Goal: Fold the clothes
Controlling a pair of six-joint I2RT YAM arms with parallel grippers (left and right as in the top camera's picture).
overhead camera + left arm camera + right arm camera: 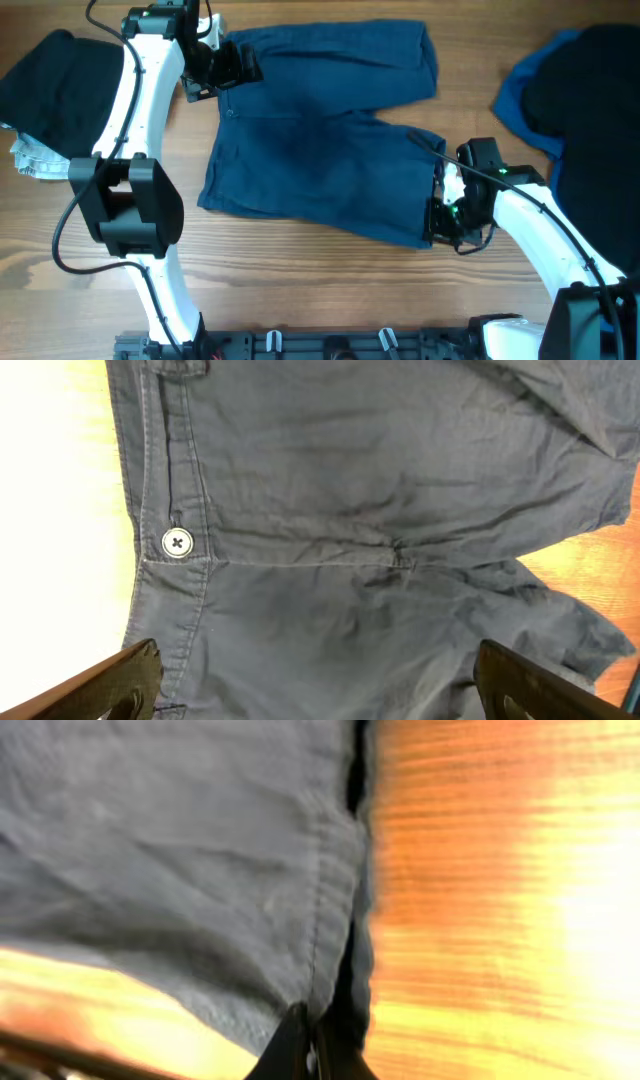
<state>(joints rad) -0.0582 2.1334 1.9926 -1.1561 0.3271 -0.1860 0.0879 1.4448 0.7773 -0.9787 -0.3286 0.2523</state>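
Note:
A pair of dark blue shorts (320, 140) lies spread flat on the wooden table, waistband to the left, legs to the right. My left gripper (228, 68) hovers over the waistband's far corner, jaws wide open; its view shows the fly, a white button (177, 542) and the crotch seam (400, 555) between the open fingers (320, 690). My right gripper (440, 222) is shut on the hem corner of the near leg; its view shows the fabric edge (320, 900) pinched between the closed fingertips (312, 1045).
A black garment (45, 75) over a pale one (35, 158) lies at the left edge. A black garment (590, 90) on a blue one (515, 90) lies at the right. Bare wood (300, 280) runs along the front.

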